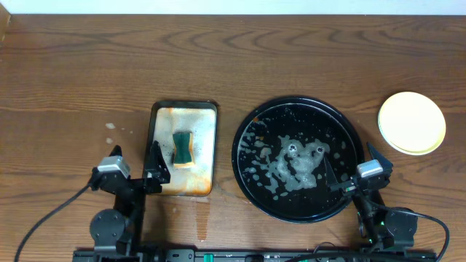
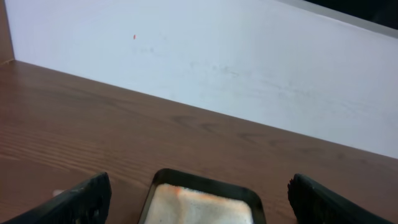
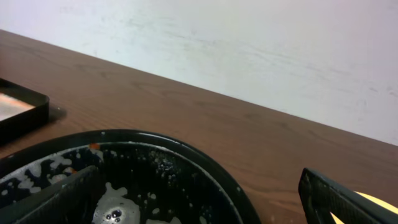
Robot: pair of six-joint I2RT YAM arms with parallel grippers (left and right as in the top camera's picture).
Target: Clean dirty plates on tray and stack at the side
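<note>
The large round black tray (image 1: 342, 135) with a raised rim lay on the brown wooden desk (image 1: 73, 87), wet and speckled with white suds, and it carried no plate. The round pale yellow plate (image 1: 411, 122) rested on the bare desk to the right of the tray, apart from it. A rim under it suggested a stack, but the count could not be told. This placing probably meant the washing was done. The green sponge (image 1: 182, 148) lay in the rectangular rust-stained metal pan (image 1: 202, 135), likely to keep the desk dry. The left end effector (image 1: 135, 161) was spread wide and empty beside the pan. The right end effector (image 1: 354, 164) was also spread and empty, at the tray's near right rim.
</note>
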